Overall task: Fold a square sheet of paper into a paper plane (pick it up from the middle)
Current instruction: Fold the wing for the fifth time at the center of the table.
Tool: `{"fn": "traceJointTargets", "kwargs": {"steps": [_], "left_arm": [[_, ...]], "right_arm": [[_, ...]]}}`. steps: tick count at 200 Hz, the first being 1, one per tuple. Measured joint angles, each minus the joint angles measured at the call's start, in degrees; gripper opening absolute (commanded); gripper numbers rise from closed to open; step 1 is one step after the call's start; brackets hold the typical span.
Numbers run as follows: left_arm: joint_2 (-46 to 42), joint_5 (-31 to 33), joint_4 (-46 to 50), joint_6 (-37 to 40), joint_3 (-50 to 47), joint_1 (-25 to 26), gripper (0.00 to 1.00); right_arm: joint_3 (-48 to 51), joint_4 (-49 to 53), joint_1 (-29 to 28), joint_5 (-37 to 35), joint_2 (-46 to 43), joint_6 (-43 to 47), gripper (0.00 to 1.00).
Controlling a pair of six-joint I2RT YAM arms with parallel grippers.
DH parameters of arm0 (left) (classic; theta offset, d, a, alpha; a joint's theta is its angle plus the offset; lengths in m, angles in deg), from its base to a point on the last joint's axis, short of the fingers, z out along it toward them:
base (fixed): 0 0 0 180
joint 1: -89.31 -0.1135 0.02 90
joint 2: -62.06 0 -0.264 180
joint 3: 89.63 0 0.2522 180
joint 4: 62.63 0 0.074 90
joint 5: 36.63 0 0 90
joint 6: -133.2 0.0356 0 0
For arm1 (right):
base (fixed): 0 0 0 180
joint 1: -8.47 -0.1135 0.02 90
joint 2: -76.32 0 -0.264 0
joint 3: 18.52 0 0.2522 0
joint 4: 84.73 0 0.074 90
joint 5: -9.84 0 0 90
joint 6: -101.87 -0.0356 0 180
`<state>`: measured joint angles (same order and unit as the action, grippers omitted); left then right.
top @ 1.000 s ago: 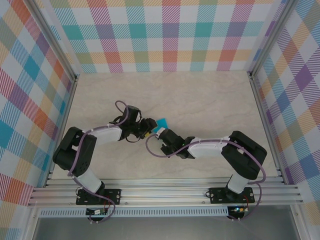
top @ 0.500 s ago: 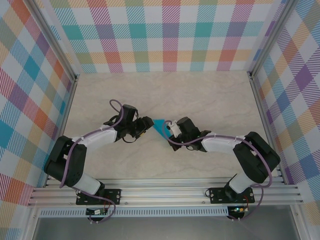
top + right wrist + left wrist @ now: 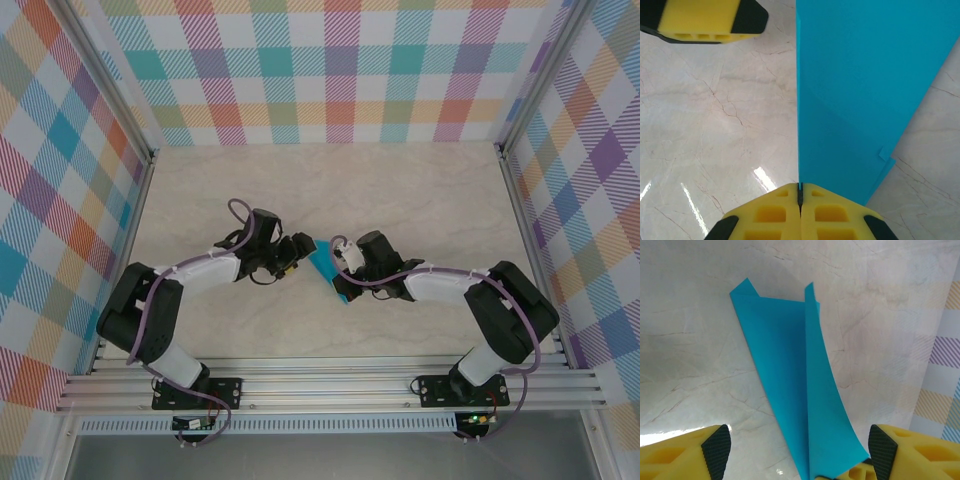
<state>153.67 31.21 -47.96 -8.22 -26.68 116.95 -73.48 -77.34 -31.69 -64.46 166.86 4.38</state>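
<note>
Pinching the teal paper (image 3: 865,75) at its near edge, your right gripper (image 3: 800,197) has its two yellow fingers pressed flat together. There is no gap at the seam, and the sheet's thin edge runs straight up out of it.

Paper: plain, matte and smooth, folded into a long narrow shape. From the right wrist you see one crisp diagonal crease across it and a tiny tab sticking out at the lower right edge. From the left wrist, one layer looks to lie against the table (image 3: 420,200) while a second flap stands up along a sharp centre fold and bows gently. The far end finishes in two small pointed corners.

Your left gripper (image 3: 800,450) stands with its jaws wide apart and grips nothing. Its blocky yellow fingers carry dark, rubbery-looking pads (image 3: 716,447) and sit at the two bottom corners of its own view, with the paper's near end between them. The flap's lower corner comes right up to the right-hand pad — you cannot tell whether it touches. One of those fingers (image 3: 710,17) also shows at the upper left of the right wrist view, just beside the paper's edge.

From above, the paper is a slanted teal sliver between the two grippers, near the middle of the table. The table surface is pale and marble-veined, glossy enough to throw white glare spots. Pastel plaid walls (image 3: 340,70) surround it on three sides.
</note>
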Motion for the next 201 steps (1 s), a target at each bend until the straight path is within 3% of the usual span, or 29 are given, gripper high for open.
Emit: {"fn": "traceJointTargets", "kwargs": {"steps": [42, 65, 95, 150, 201], "left_arm": [[6.0, -1.0, 0.5, -3.1, 5.4, 0.1, 0.72], [9.3, -1.9, 2.3, -4.1, 8.9, 0.1, 0.54], [12.2, -2.4, 5.6, -4.8, 11.8, 0.1, 0.45], [13.0, -2.4, 11.3, -5.5, 14.0, 0.1, 0.01], [13.2, -2.4, 12.6, -5.9, 15.3, 0.1, 0.0]], "right_arm": [[0.0, 0.0, 0.0, -0.2, 0.4, 0.1, 0.07], [0.0, 0.0, 0.0, -0.6, 0.5, 0.2, 0.09], [0.0, 0.0, 0.0, -1.6, 0.5, 0.7, 0.1], [0.0, 0.5, 0.0, -3.1, 0.5, 1.4, 0.18], [0.0, 0.8, -2.2, -7.3, 0.5, 3.9, 0.3]]}}
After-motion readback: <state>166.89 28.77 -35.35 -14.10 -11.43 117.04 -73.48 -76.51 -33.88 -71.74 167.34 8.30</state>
